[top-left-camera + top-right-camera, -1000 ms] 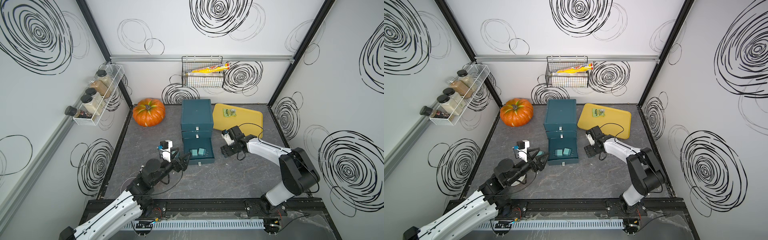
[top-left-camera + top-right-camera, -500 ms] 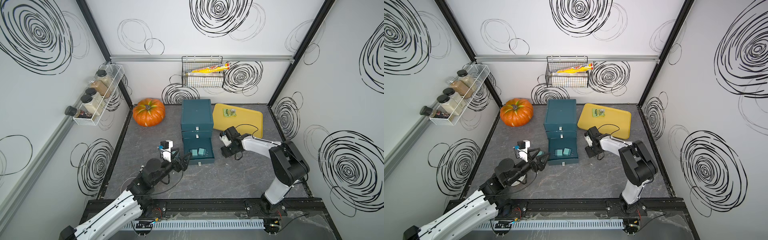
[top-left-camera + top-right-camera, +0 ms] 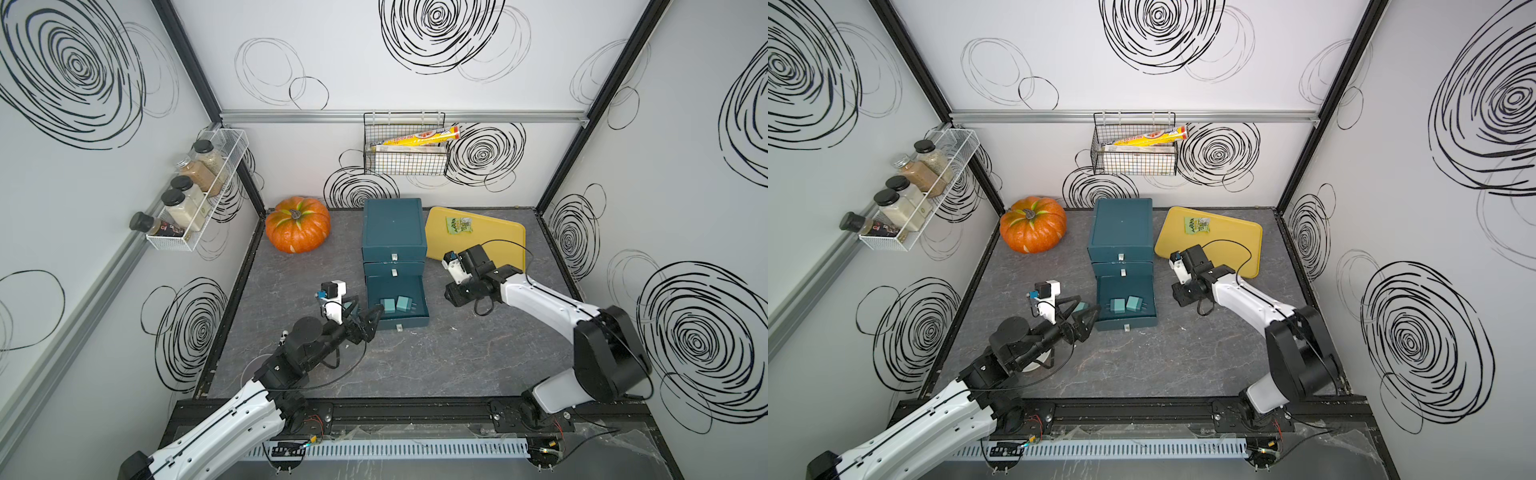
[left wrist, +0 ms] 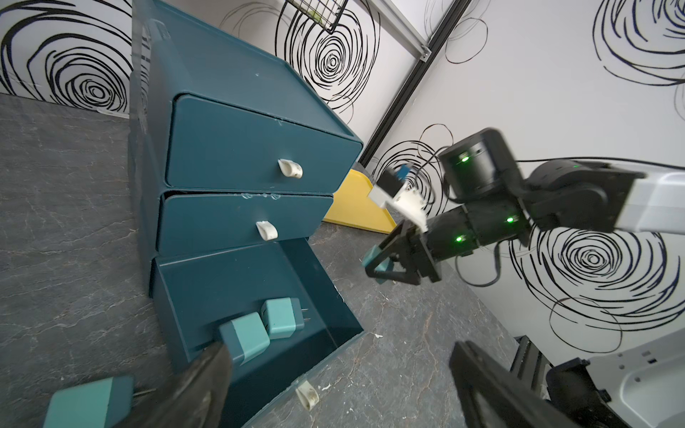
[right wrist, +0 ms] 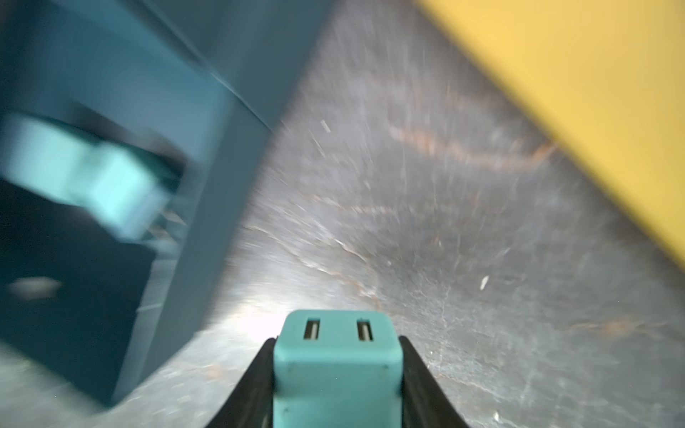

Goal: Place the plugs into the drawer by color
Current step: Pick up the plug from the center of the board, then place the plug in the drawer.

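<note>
Grey bench [image 3: 415,365] first, then the drawer [image 3: 394,226]: dark teal, three tiers, top two closed, bottom tier [image 3: 419,322] pulled out. The yellow tray [image 3: 494,237] lies just right of the drawer.

My left tool [image 4: 339,348] is spread wide and empty, held well above the bench by the open tier's left side. My right tool [image 5: 337,344] is clamped on a teal plug [image 5: 335,381], with fingers on two opposite flat sides and the slotted face out. It sits over bare bench between the drawer and the tray, just beside the open tier's right wall, not over it yet.

Two teal plugs [image 3: 389,306] lie side by side inside that tier, prongs showing. One loose teal plug [image 4: 89,404] lies on the bench left of the tier, just outside one finger of my left tool — not between the jaws. No yellow or pink plugs in view.

Handling, my guess: a small hard plastic cube, light and stiff, with smooth sides, so a bit slippery. The prongs are thin. The best hold is across the flat body sides — never the prongs. It looks sturdy enough to be let go low into the tier.
</note>
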`<state>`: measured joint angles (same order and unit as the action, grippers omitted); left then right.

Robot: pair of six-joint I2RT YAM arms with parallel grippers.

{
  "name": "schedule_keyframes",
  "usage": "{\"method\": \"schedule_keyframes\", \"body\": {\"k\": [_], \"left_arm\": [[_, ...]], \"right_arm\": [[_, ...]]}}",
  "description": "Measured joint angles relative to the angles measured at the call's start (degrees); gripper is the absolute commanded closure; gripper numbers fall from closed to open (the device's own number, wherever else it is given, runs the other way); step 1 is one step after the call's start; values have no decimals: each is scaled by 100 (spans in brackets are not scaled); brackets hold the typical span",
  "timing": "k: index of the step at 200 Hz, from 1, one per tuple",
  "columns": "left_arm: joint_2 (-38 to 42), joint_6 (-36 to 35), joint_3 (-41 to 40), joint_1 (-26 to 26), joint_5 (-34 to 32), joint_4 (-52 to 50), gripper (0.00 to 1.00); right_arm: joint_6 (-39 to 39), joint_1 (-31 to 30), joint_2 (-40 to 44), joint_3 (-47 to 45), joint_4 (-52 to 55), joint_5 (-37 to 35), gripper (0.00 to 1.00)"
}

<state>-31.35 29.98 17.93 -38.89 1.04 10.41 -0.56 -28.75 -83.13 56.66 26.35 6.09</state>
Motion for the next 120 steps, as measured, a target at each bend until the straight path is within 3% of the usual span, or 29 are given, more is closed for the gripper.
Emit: {"method": "schedule_keyframes", "body": {"k": [31, 45, 60, 120], "left_arm": [[136, 7, 2, 0, -192, -96, 4], [251, 35, 2, 7, -284, -166, 11], [452, 59, 2, 7, -334, -254, 11], [1379, 96, -33, 33, -509, -358, 11]], "right_arm": [[348, -1019, 503, 542, -24, 223, 87], [555, -1622, 332, 839, -39, 317, 87], [791, -2031, -129, 1233, 31, 472, 86], [1884, -2114, -2190, 2312, 627, 173, 85]]}}
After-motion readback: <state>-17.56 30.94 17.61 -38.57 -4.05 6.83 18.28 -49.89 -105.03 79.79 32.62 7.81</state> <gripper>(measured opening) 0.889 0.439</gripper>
